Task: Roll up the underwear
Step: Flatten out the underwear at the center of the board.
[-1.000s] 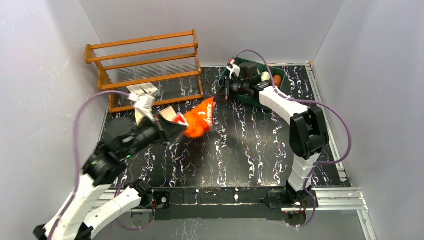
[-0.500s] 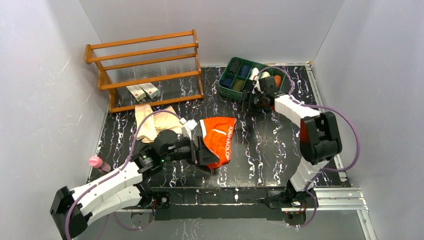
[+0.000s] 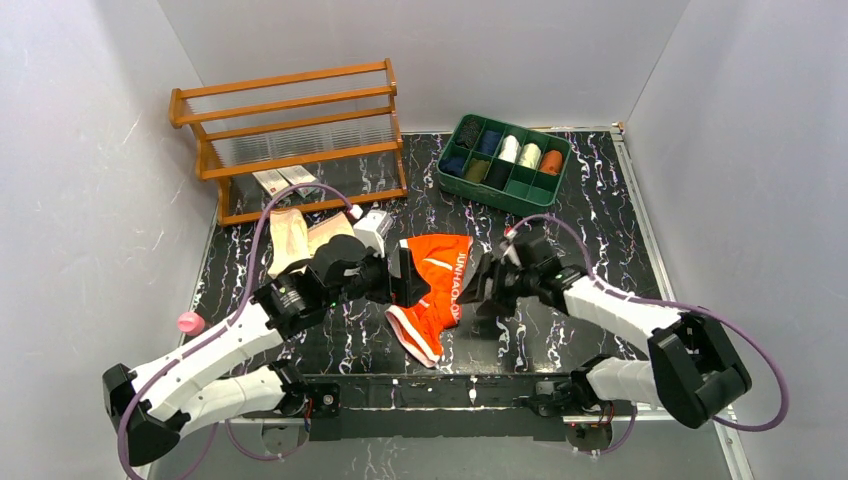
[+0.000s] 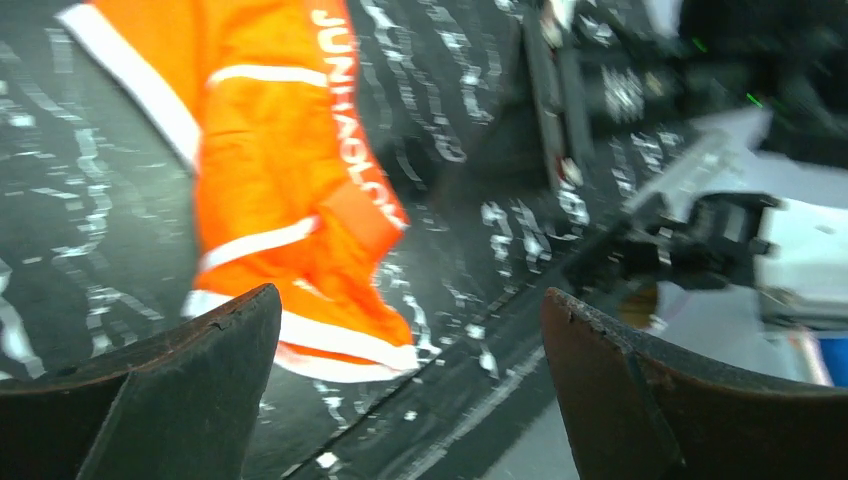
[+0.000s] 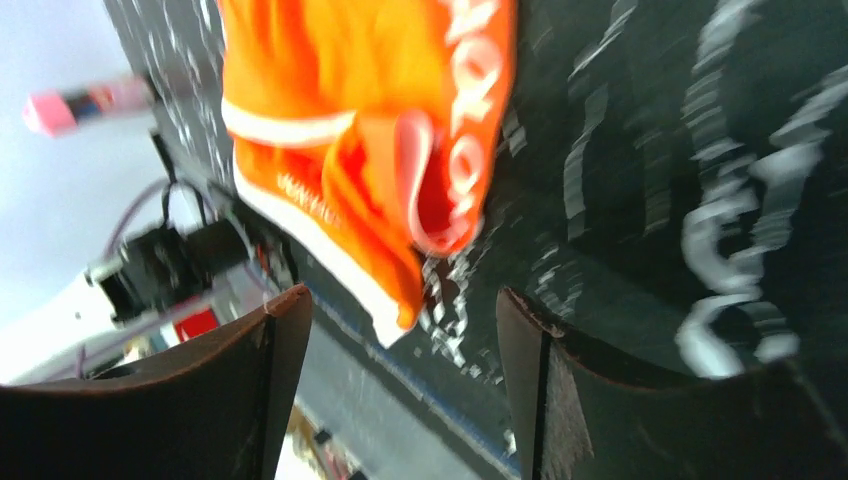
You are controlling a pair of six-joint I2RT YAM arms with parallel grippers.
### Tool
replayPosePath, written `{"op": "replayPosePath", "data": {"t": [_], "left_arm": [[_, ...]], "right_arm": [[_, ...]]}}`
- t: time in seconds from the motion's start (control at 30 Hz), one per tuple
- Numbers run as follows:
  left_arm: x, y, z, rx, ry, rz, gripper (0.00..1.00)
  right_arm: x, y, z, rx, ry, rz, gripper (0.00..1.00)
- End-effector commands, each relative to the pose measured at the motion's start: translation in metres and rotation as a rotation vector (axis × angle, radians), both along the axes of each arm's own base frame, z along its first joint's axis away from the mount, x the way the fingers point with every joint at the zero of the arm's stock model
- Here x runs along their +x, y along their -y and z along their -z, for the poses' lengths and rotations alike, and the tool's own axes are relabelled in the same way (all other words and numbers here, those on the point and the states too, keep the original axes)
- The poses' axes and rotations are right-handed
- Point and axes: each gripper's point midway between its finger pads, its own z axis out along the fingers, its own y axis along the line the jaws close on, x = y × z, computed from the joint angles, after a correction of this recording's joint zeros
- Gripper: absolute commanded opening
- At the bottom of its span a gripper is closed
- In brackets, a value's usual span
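Observation:
The bright orange underwear [image 3: 437,285] with white trim lies loosely spread on the black marbled table, its lower end bunched toward the front edge. My left gripper [image 3: 408,279] hangs open at its left side and my right gripper [image 3: 482,287] hangs open at its right side. In the left wrist view the orange underwear [image 4: 290,170] lies beyond my open left gripper [image 4: 410,300], with nothing between the fingers. In the right wrist view the orange underwear [image 5: 370,130] lies ahead of my open, empty right gripper [image 5: 405,298]. The pale tan underwear [image 3: 298,237] lies crumpled behind my left arm.
A wooden rack [image 3: 290,130] stands at the back left with two small boxes [image 3: 285,180] under it. A green tray [image 3: 490,198] holding several cloth rolls sits at the back right. A pink bottle [image 3: 189,322] stands at the table's left edge.
The orange underwear, held up between both shut grippers a second ago, now lies on the table. Both grippers have opened and let go. My right arm swung from the tray to the near side.

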Motion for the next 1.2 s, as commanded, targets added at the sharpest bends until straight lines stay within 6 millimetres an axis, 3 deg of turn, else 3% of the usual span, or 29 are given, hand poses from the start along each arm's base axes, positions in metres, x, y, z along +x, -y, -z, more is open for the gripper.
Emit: {"op": "replayPosePath", "data": {"t": [0.0,0.1,0.27,0.53,0.67,0.87,1.17], "left_arm": [[0.027,-0.047,0.027,0.286,0.038,-0.158,0.98],[0.048,-0.048,0.033,0.315,0.014,-0.177,0.98],[0.094,-0.050,0.038,0.251,-0.067,-0.166,0.98],[0.143,-0.002,0.043,0.301,-0.023,0.160,0.98],[0.155,0.020,0.054,0.298,-0.015,0.301,0.98],[0.174,0.045,0.093,0.330,-0.053,0.431,0.98],[0.183,0.053,0.152,0.446,-0.151,0.525,0.98]], "right_arm": [[-0.018,-0.042,-0.028,0.095,0.006,0.040,0.77],[-0.025,-0.050,-0.020,0.063,-0.022,0.110,0.78],[-0.011,-0.053,-0.011,0.031,-0.081,0.274,0.76],[-0.003,-0.058,0.002,-0.033,-0.230,0.441,0.70],[0.006,-0.058,0.005,-0.057,-0.243,0.504,0.70],[0.006,-0.054,0.025,-0.143,-0.316,0.566,0.71],[-0.005,-0.037,0.044,-0.314,-0.381,0.590,0.68]]}}
